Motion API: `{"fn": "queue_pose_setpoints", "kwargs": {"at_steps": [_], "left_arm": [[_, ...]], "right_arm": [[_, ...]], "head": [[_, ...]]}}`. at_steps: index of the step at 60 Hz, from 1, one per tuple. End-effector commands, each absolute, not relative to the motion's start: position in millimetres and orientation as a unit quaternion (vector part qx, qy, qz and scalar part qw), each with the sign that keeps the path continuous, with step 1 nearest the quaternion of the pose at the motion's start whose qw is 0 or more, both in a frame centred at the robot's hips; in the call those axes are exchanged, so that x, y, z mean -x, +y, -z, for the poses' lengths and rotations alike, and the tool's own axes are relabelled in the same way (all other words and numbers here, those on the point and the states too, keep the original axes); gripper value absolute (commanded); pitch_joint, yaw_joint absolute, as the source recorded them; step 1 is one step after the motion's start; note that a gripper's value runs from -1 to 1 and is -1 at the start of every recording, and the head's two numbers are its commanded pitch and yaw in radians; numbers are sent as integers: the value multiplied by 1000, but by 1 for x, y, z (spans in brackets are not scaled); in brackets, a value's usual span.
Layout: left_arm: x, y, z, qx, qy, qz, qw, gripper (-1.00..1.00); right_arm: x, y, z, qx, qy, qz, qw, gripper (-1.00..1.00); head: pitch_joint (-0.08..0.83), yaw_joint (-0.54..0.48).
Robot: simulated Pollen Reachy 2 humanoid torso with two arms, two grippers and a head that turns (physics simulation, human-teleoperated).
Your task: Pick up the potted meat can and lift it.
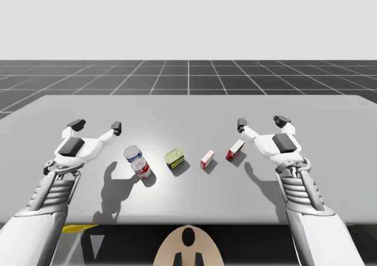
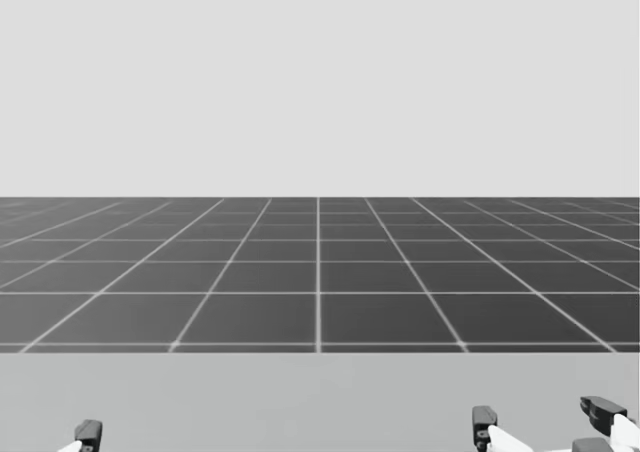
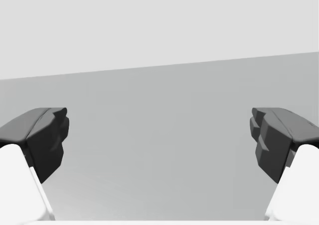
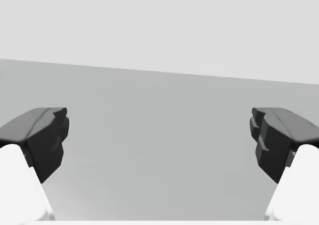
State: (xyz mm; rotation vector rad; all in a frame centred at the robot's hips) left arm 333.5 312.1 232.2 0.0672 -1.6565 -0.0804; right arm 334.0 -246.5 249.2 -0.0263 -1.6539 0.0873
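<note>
Potted meat can [image 1: 175,158], squat with a yellow top, sits on the grey counter [image 1: 188,110], just left of frame centre in the high view. To its left is a blue-and-white round can [image 1: 133,154], with a red-and-white round can [image 1: 142,169] just beside that, nearer the bottom edge. To its right is a small red-and-white box [image 1: 207,159], then a second red-and-white box [image 1: 235,150], the two apart. Left tool [image 1: 96,125], at frame left: fingers spread wide, holding nothing. Right tool [image 1: 261,122], at frame right: likewise spread wide and empty, near the second box.
</note>
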Motion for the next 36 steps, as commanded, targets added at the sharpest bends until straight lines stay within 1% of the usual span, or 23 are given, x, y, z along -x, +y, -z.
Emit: {"fn": "queue_pose_setpoints", "kwargs": {"at_steps": [1, 7, 13, 15, 18, 20, 29, 30, 34, 35, 36], "left_arm": [[-333, 312, -232, -31, -736, 37, 675, -1000], [-333, 312, -232, -30, -737, 36, 675, -1000], [-333, 312, -232, -30, -737, 36, 674, -1000], [-333, 312, -232, -31, -737, 36, 675, -1000], [-333, 312, -232, -31, -736, 36, 675, -1000], [-334, 312, -232, -31, -736, 37, 675, -1000], [-334, 312, -231, -33, -735, 40, 676, -1000], [-335, 312, -231, -33, -735, 41, 676, -1000], [-335, 312, -230, -34, -735, 41, 676, -1000], [-335, 311, -230, -34, -735, 41, 676, -1000], [-335, 311, -230, -34, -735, 41, 676, -1000]], "right_arm": [[-332, -246, -249, -1, -736, -33, 676, -1000], [-333, -247, -251, -3, -735, -36, 677, -1000], [-333, -247, -251, -1, -733, -37, 680, -1000], [-334, -247, -250, 2, -732, -37, 680, -1000], [-334, -247, -250, 3, -732, -37, 680, -1000], [-335, -247, -250, 5, -731, -37, 681, -1000], [-336, -247, -249, 8, -732, -37, 680, -1000], [-336, -247, -249, 9, -733, -36, 680, -1000], [-336, -248, -250, 9, -733, -35, 679, -1000], [-335, -248, -250, 9, -734, -34, 679, -1000], [-336, -248, -250, 9, -734, -34, 679, -1000]], "head": [[11, -3], [44, 0], [120, 7], [161, 10], [195, 12], [238, 14], [365, 13], [395, 14], [432, 17], [460, 22], [469, 24]]}}
